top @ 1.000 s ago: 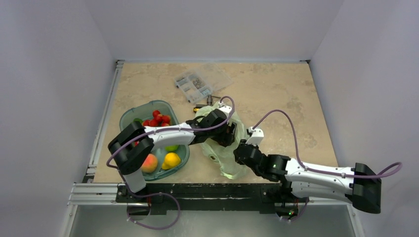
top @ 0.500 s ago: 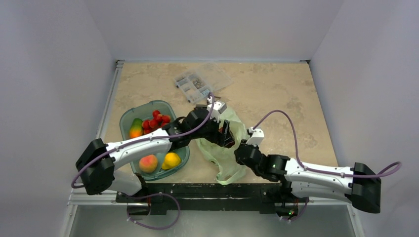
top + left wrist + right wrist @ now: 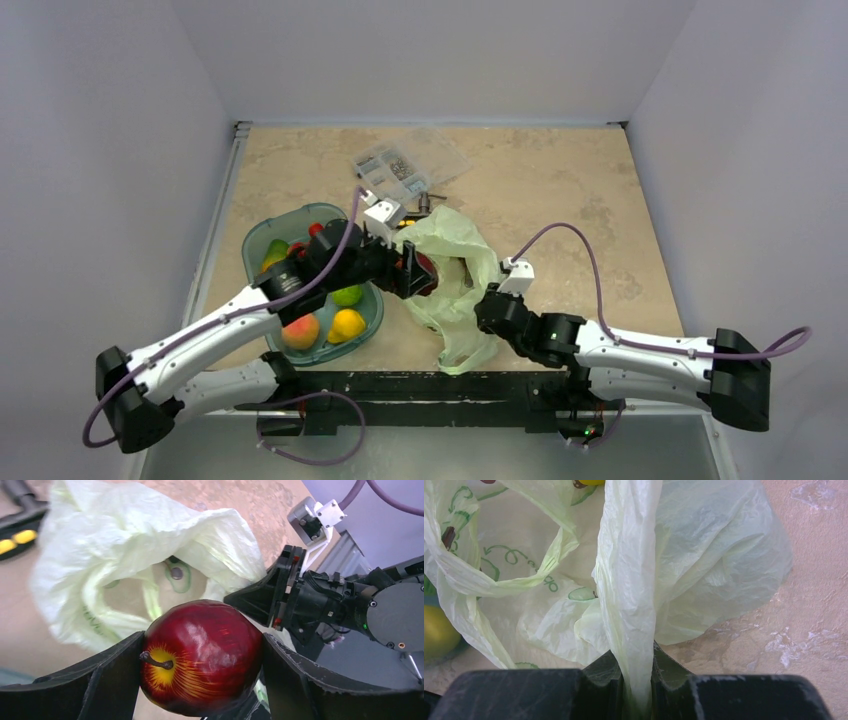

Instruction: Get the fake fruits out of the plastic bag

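Note:
The pale green plastic bag (image 3: 452, 262) lies crumpled mid-table; it also fills the left wrist view (image 3: 125, 535) and the right wrist view (image 3: 704, 555). My left gripper (image 3: 418, 275) is shut on a dark red round fruit (image 3: 200, 655) with a yellow patch round its stem, holding it at the bag's left edge, just outside the mouth. The fruit shows in the top view (image 3: 424, 270) too. My right gripper (image 3: 487, 308) is shut on a bunched fold of the bag (image 3: 631, 630) at its near right side. The grape bunch and the yellow-green piece are not in view.
A clear teal oval tray (image 3: 262, 236) left of the bag holds strawberries (image 3: 316, 231), a peach (image 3: 301, 331) and yellow (image 3: 348, 324) and green fruit. A clear parts box (image 3: 410, 165) and a small tool (image 3: 422, 203) lie behind the bag.
My left gripper has drawn back leftward out of the bag with the red fruit in it. The bag has opened and slackened. My right gripper has kept its hold in place.

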{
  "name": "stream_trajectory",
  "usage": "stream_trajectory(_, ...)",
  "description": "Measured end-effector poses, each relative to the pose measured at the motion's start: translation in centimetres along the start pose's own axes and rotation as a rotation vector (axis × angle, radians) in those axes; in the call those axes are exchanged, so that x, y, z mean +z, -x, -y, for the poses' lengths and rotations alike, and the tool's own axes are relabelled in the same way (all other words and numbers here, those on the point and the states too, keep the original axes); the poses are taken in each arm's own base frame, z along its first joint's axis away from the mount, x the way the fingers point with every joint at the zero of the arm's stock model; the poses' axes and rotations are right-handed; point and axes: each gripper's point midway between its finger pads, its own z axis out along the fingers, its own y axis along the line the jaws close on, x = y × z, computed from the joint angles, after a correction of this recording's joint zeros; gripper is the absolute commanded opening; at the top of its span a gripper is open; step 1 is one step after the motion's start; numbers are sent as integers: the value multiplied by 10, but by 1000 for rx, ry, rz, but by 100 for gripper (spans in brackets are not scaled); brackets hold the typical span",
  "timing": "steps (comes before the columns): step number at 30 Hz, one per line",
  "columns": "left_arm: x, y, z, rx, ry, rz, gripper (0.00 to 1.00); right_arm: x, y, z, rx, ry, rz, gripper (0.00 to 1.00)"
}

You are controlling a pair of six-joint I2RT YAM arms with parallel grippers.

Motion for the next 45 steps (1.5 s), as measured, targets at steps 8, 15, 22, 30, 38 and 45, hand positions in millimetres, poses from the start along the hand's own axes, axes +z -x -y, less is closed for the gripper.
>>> stream_trajectory(8,-62,11,-57,53,333,94,0,3,-3,3,-11,-19,-8,13)
stream_trajectory(15,-91,-36,-145,-56,858,22,0,5,-5,4,-17,-25,-12,12)
stream_trajectory(22,-110,-95,-189,-171,1173,-60,0,5,-5,4,-16,-25,-12,12)
stream_trajectory(30,-113,-125,-202,-288,1252,-31,59,6,-6,5,-21,-29,-15,12)
stream_trajectory(38,-106,-130,-200,-340,1247,-28,100,5,-6,3,-35,-24,-20,12)
stream_trajectory(45,-109,-93,-181,-374,1136,71,100,-4,18,-17,-48,7,3,16)
